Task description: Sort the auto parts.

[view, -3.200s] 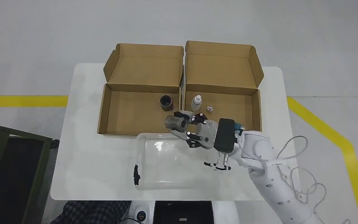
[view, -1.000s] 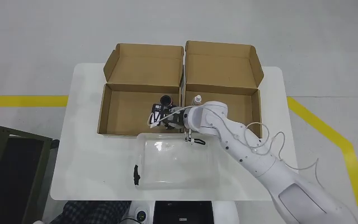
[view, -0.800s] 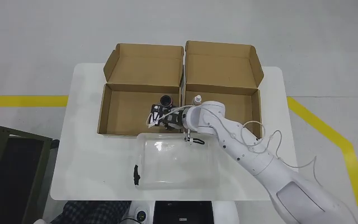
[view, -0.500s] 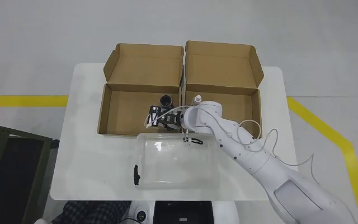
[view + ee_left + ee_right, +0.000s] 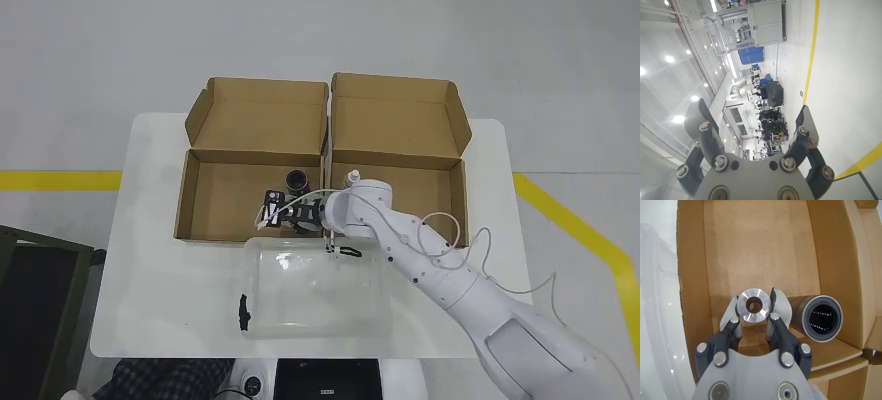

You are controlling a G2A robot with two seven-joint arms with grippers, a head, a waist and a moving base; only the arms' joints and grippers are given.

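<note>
My right gripper [image 5: 754, 307] is shut on a short silver metal bushing [image 5: 754, 308] with a bore through its middle. It hangs low inside the left cardboard box [image 5: 761, 247], a little above the floor. Beside it lies a dark linear bearing [image 5: 819, 317], its ball rows visible in the bore. From above, the right gripper [image 5: 276, 213] is at the left box's [image 5: 225, 200] front right area, just in front of the bearing [image 5: 296, 181]. My left gripper [image 5: 753, 106] is open with nothing between its fingers, pointing out at the room.
The right cardboard box [image 5: 425, 195] holds a small white bottle [image 5: 351, 178], close to my right arm. A clear plastic bin [image 5: 310, 290] stands in front of both boxes, with a black clip [image 5: 243, 310] on its left side. Both box lids stand open at the back.
My right arm has swung from over the clear bin into the left box, then edged left with the bushing still held. The bearing has not moved.
</note>
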